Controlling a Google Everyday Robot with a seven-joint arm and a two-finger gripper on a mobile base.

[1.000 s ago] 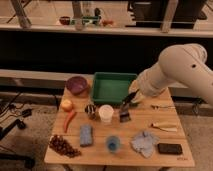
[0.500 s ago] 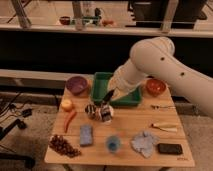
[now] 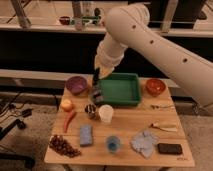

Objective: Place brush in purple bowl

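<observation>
Camera view: gripper hangs over the back-left part of the table, fingers clamped on the brush, which dangles head-down. The brush sits just at 3 o'clock of the purple bowl, outside its rim, against the left edge of the green tray. Orange bowl is at the tray's 3 o'clock. White cup is at the brush's 6 o'clock.

Tool with brush swung left across green tray, now just right of purple bowl
</observation>
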